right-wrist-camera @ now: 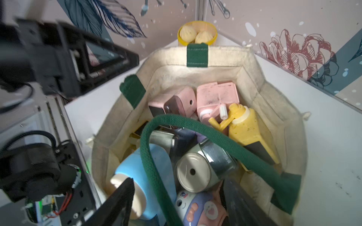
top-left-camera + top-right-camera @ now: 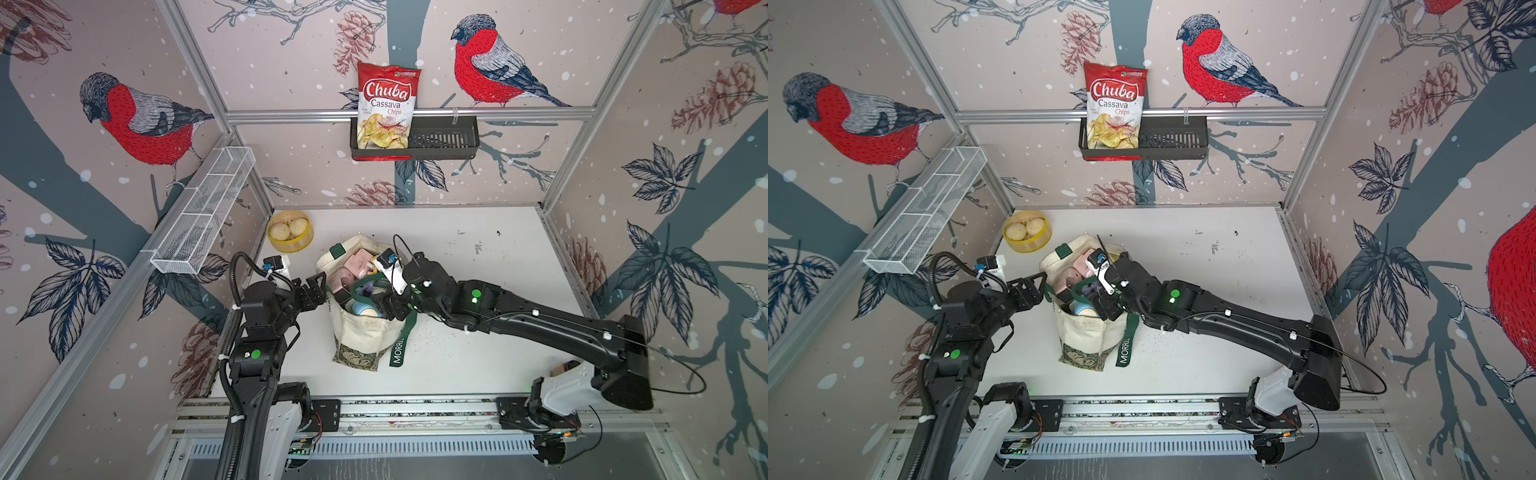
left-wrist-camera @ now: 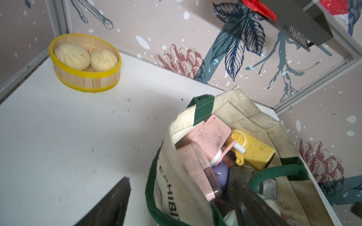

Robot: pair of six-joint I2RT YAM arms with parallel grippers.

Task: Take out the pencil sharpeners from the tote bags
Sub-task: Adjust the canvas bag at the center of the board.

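Picking step: right hand (image 2: 388,305), jaws apart, in the mid-frame tote bag (image 2: 361,336), left hand (image 2: 314,286) open at its rim; next, clamp one pencil sharpener (image 1: 193,172), not the green strap (image 1: 195,126).

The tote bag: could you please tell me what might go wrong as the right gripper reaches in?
The green strap loops between the right gripper's open fingers; closing could catch it and lift the tote bag.
The left gripper is open, so nothing steadies the bag.
The pink sharpener's crank crosses the yellow sharpener's; one may drag the other.
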